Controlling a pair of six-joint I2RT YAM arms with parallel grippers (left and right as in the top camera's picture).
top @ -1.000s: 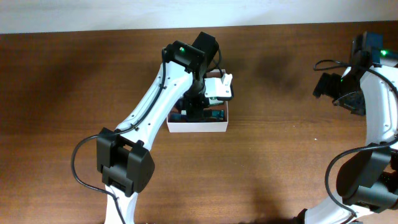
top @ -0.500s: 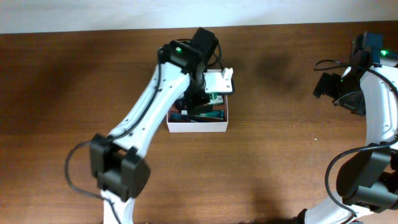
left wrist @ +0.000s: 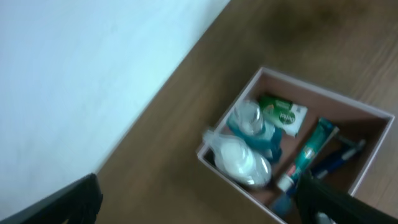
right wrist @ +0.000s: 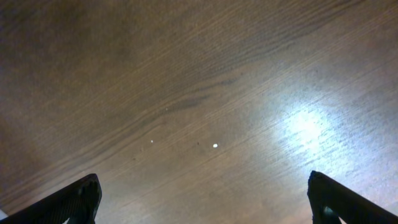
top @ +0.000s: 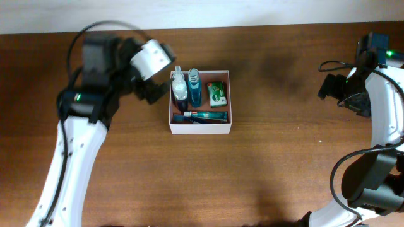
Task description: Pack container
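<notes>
Left end effector [top: 158, 93] has withdrawn from the container [top: 200, 129], jaws seemingly apart

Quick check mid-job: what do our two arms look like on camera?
Both the left arm and right arm have white tubular links, black blocky joint housings, small green indicator lights and looping black cables. Each tool's fingers are black.

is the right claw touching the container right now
Apart. The overhead view shows the right claw far off at the right, with bare table between it and the container.
</notes>
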